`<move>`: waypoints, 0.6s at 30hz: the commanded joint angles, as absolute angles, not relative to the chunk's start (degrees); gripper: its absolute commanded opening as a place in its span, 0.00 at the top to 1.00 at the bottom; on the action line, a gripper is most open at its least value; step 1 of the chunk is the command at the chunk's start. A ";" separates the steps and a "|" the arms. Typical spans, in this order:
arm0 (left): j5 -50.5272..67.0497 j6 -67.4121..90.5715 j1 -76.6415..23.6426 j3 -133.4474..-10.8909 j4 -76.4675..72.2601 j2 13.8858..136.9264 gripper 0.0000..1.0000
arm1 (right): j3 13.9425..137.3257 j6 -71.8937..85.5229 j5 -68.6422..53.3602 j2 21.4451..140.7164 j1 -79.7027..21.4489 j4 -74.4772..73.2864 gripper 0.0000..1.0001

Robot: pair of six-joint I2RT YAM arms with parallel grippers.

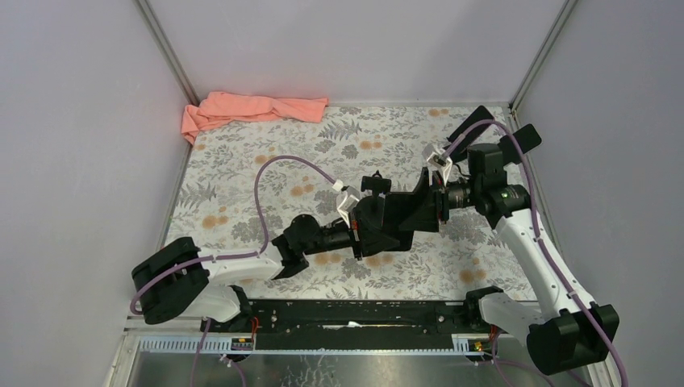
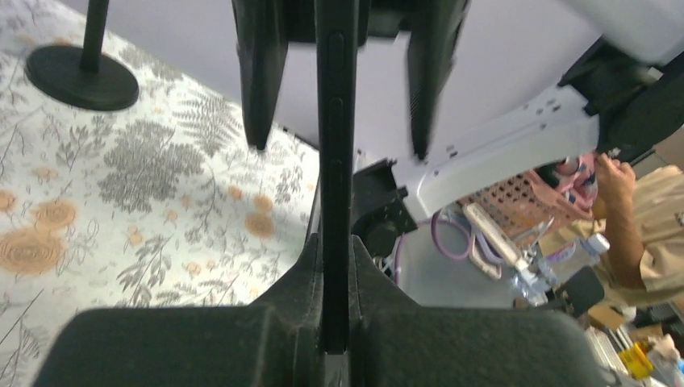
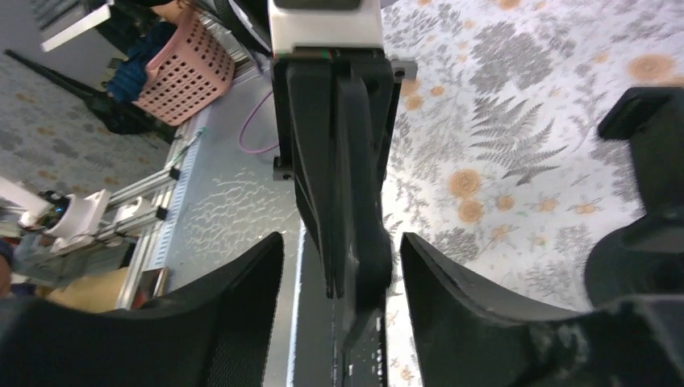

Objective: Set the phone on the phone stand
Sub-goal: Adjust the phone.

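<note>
**Position of the work.** The phone (image 2: 335, 105) was off the table (image 2: 161, 161), held in the air between the two arms at mid-table. In the left wrist view it appeared edge-on as a thin black slab running from 6 o'clock to 12 o'clock.

**Pincer state.** The left gripper (image 2: 335, 258) was clamped on the phone, one finger on each flat face at the end nearest its wrist. The right gripper (image 3: 341, 250) stood apart. Its fingers flanked the far end of the phone with daylight on both sides and touched neither face. The left arm alone carried the load.

**Target.** The stand (image 2: 81, 76) stood on the table at 10 o'clock in the left wrist view. Its round black base and an upright post were visible, but its cradle was out of frame.

**Handling properties (judged).**
- Stiff: the slab should not flex under the clamp.
- Moderately heavy for its thickness. With the grip at one end, the free end acts as a lever and could pivot in the pads.
- The faces looked smooth and were probably slippery, so firm, square pad contact was advised.
- The screen side is likely fragile and should be set down without a drop.

**Where to hold.** Grip the two flat faces, not the thin edges. Leave the edge that seats in the cradle free of fingers.
</note>
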State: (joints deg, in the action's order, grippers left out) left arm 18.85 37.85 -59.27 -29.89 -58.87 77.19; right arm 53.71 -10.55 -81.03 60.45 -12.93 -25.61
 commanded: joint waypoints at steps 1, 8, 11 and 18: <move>27.78 36.44 -55.64 -30.92 -55.39 75.18 1.00 | 65.16 -29.04 -75.10 62.57 -12.85 -44.14 0.29; 32.68 32.54 -53.57 -32.76 -46.38 71.33 1.00 | 75.68 -40.97 -70.89 70.32 -16.22 -60.47 0.23; 33.69 31.96 -53.35 -33.35 -45.76 71.06 1.00 | 75.64 -39.37 -66.78 71.21 -20.29 -59.31 0.23; 34.96 32.04 -53.34 -34.34 -45.83 71.84 1.00 | 77.83 -38.80 -67.24 73.61 -23.13 -60.11 0.33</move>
State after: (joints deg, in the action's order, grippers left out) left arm 33.12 33.67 -53.82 -32.12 -43.35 72.36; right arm 74.43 -37.45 -67.85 72.79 -21.87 -57.54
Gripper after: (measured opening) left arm 0.096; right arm 0.722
